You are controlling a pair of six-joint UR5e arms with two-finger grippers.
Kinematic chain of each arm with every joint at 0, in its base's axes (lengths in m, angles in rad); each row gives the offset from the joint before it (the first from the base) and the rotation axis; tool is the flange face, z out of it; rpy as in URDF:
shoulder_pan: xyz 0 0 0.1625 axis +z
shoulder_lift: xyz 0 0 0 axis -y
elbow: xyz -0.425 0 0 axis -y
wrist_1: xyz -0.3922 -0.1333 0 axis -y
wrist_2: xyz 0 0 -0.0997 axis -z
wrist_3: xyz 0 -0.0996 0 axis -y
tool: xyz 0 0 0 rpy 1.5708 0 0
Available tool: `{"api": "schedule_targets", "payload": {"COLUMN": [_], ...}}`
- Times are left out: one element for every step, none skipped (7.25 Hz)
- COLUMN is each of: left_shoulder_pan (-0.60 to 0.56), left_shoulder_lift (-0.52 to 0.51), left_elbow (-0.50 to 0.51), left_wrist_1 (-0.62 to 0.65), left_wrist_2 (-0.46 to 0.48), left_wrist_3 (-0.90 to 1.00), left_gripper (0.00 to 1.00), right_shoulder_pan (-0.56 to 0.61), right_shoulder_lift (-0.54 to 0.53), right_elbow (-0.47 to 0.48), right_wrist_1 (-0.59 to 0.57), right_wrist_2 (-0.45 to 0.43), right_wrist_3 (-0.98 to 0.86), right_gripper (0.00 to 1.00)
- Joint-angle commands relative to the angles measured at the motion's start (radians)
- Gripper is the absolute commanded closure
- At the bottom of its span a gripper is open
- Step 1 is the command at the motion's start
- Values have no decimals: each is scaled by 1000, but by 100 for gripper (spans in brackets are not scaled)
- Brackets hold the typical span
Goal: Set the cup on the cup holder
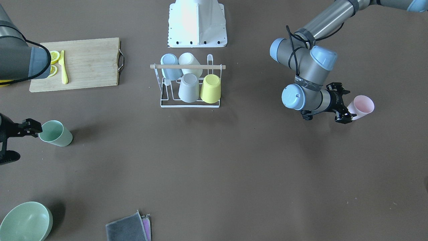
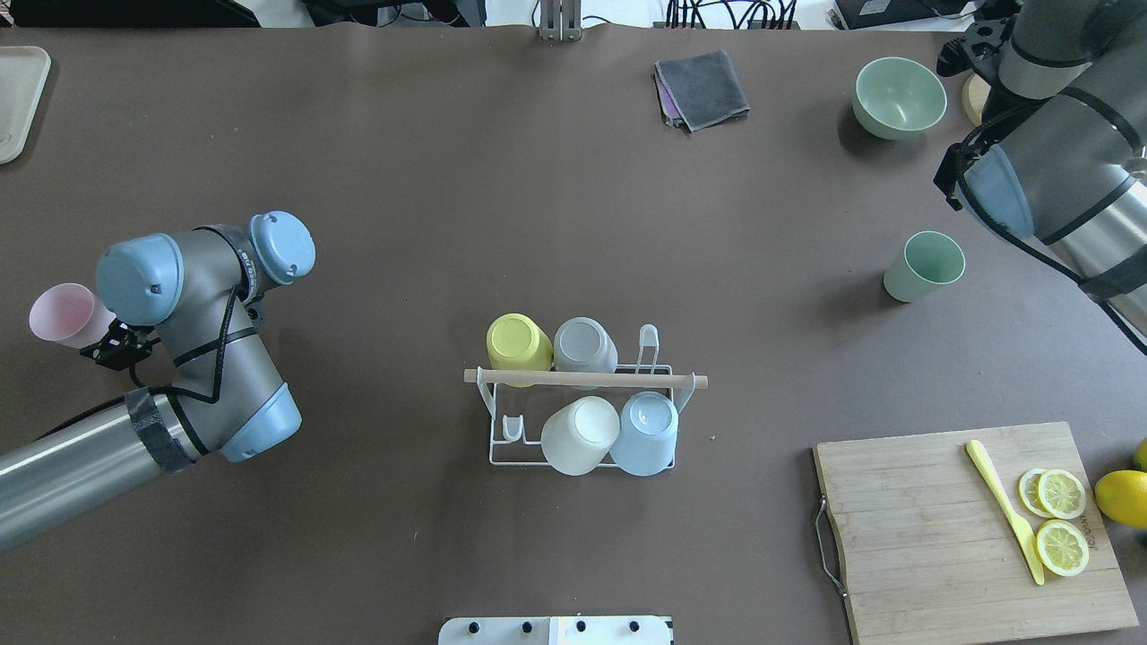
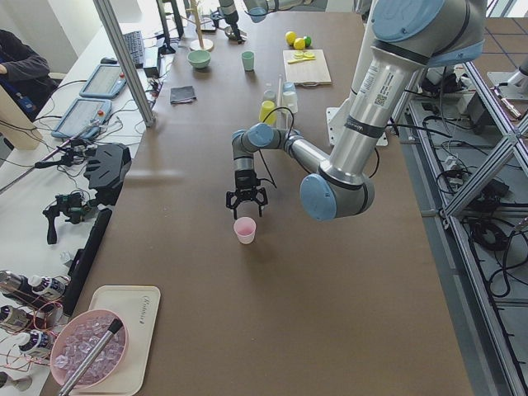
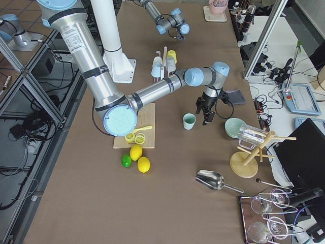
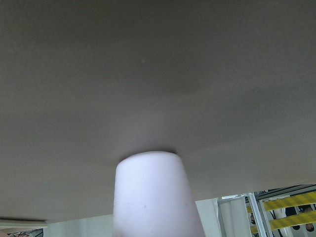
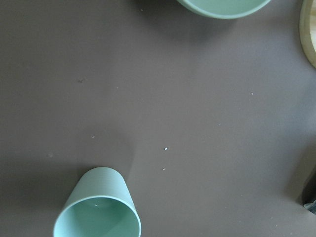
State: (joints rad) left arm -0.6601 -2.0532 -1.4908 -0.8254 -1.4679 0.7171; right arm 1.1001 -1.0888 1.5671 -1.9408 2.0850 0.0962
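Presently, nothing is held by either gripper. The left gripper (image 3: 246,206) is poised right beside the pink cup (image 3: 245,230), which stands upright on the table well apart from the cup holder (image 2: 582,380). Its fingers are spread wide and no contact is shown. The right gripper (image 4: 204,118) is hung just beside the mint-green cup (image 4: 189,121), also upright on the table. Its fingers appear to be parted, though they are seen only small and partly cut off.

The cup holder is set at mid-table, with a yellow cup (image 2: 518,343), a grey cup (image 2: 584,345), a white cup (image 2: 580,434) and a light blue cup (image 2: 647,432) already inverted on it. A short bare prong (image 2: 511,428) and a tall bare loop (image 2: 647,339) are left at opposite corners.

The light pink cup could be tipped if its rim is caught by one finger on the approach. It must be turned over before seating, and it could slip if it is pinched weakly. The wire rack could be shoved, or a neighbouring cup knocked off, because both free spots are crowded and partly barred by the wooden rod.

No writing can be read. The sticker (image 3: 379,82) on the left arm's tube is too small to make out.
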Motion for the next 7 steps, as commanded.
{"api": "schedule_targets", "payload": {"left_shoulder_pan": [-6, -7, -7, -7, -3, -3, 0], "left_shoulder_lift": [4, 5, 5, 7, 30, 34, 59], "left_elbow": [7, 27, 41, 56, 54, 55, 52], "left_wrist_1": [-12, -46, -53, -72, -77, -89, -90], "left_wrist_2": [43, 46, 47, 47, 46, 46, 46], "left_wrist_3": [-4, -4, -5, -10, -42, -44, -57], "left_gripper": [2, 2, 2, 2, 2, 2, 2], "right_shoulder_pan": [-38, -63, -83, -94, -101, -101, -111], "right_shoulder_lift": [47, 47, 47, 62, 123, 192, 251], "right_elbow": [7, 1, -9, -18, -76, -160, -239], "right_wrist_1": [-33, -35, -49, -100, -172, -208, -217], "right_wrist_2": [0, 9, 7, -2, -5, -17, -44], "right_wrist_3": [-10, -21, -124, -212, -331, -408, -439], "right_gripper": [0, 0, 0, 0, 0, 0, 0]}}
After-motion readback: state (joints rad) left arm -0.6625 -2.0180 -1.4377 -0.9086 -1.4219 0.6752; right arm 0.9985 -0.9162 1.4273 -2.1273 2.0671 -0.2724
